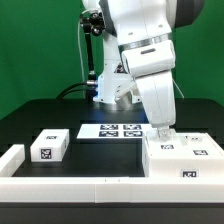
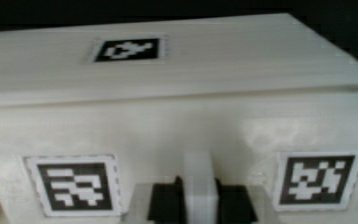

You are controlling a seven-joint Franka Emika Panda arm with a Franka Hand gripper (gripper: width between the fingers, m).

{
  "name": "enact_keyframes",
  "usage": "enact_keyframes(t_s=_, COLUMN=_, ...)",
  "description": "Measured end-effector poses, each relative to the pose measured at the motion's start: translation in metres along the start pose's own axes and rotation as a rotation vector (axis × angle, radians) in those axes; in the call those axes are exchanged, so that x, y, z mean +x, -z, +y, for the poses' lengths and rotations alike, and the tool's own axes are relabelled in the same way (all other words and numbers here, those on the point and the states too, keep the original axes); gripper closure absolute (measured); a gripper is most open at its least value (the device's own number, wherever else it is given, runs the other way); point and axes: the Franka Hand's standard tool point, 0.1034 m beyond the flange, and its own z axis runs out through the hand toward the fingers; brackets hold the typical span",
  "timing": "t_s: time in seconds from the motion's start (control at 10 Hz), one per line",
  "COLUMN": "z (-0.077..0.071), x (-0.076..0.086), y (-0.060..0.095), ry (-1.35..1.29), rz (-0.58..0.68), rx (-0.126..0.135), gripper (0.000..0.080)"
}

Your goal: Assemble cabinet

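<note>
The cabinet box (image 1: 186, 160), big, white and tagged, lies at the exterior view's right. My gripper (image 1: 160, 134) points straight down onto its far-left top edge. In the wrist view the box (image 2: 176, 110) fills the frame, with one tag on top and two on its face. My gripper (image 2: 195, 200) has its two dark fingers (image 2: 165, 200) tight against either side of a thin white door handle on the box, so it is shut on the box. A small white drawer block (image 1: 48, 147) with a tag lies apart, at the exterior view's left.
The marker board (image 1: 112, 131) lies flat behind, between block and box. A long white rail (image 1: 70, 186) runs along the table's front edge and turns up at the far left (image 1: 11, 159). The arm's base (image 1: 110, 85) stands at the back.
</note>
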Motion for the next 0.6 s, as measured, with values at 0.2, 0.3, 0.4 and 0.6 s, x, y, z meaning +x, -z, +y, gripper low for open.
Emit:
enact_keyframes(t_s=0.2, z=0.0034, x=0.0012, y=-0.0021, ry=0.005, rz=0.005, rx=0.022, gripper=0.0737)
enact_keyframes(t_s=0.3, z=0.0034, x=0.0013, y=-0.0022, ry=0.005, rz=0.005, rx=0.023, gripper=0.0737)
enact_keyframes(t_s=0.4, z=0.0034, x=0.0012, y=-0.002, ry=0.009, rz=0.004, rx=0.022, gripper=0.0737)
enact_keyframes(t_s=0.6, z=0.0032, x=0.0007, y=-0.0024, ry=0.014, rz=0.004, rx=0.022, gripper=0.0667)
